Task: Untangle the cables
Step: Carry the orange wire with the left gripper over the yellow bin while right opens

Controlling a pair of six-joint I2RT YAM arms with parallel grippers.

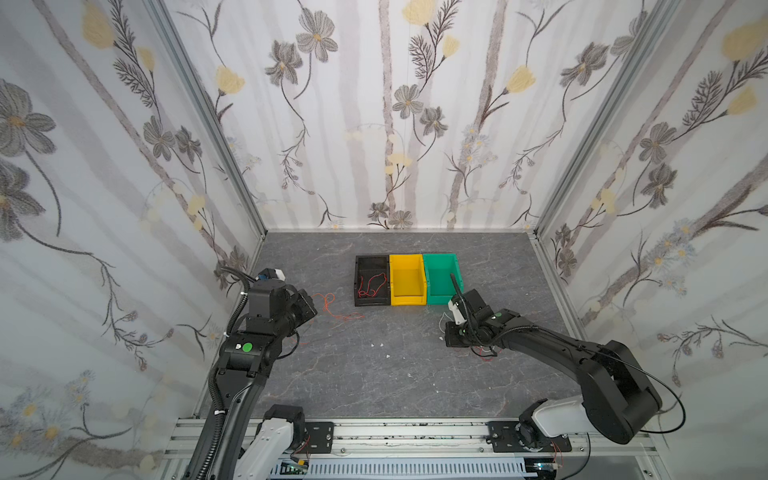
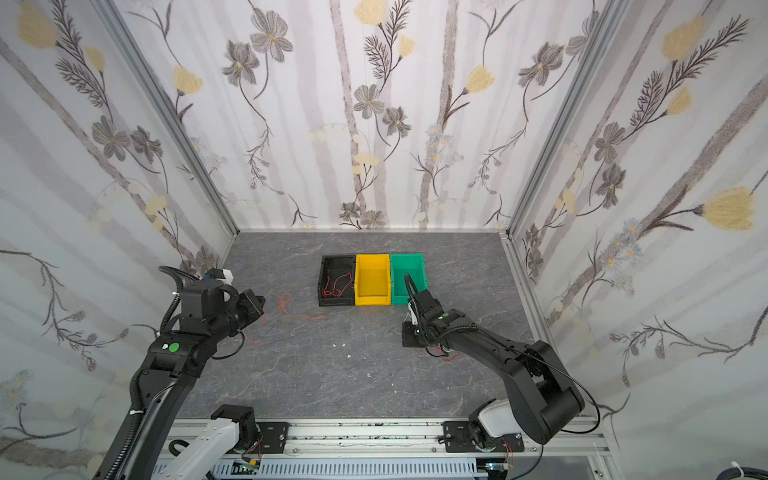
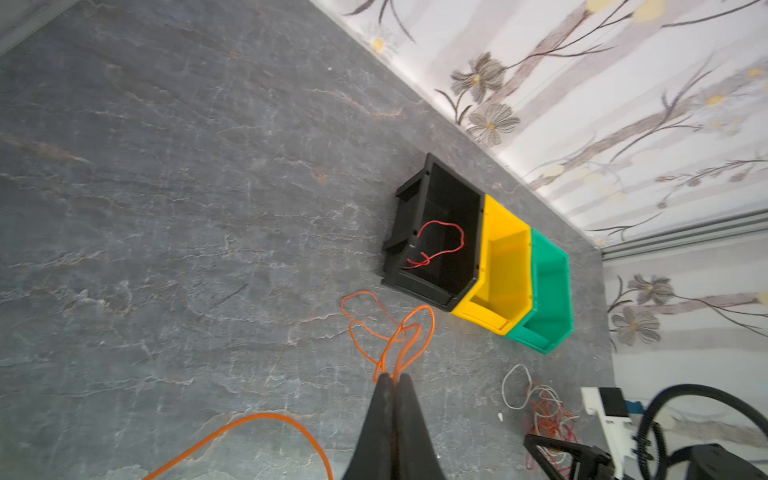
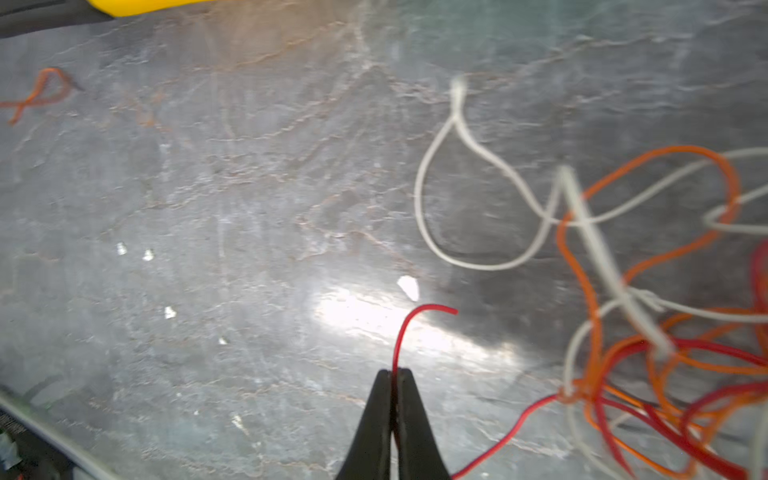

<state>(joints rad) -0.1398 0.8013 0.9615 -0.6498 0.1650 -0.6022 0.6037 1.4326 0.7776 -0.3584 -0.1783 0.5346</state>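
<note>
Red cable (image 4: 400, 338) juts past right fingers (image 4: 374, 415), tip hooked.

orange cable (image 3: 401, 331), red cable (image 4: 397, 349), floral walls (image 1: 386, 124)

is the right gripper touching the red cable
Touching. The right wrist view shows the red cable coming out from between the shut tips of the right gripper, pinched there with no gap.
</note>
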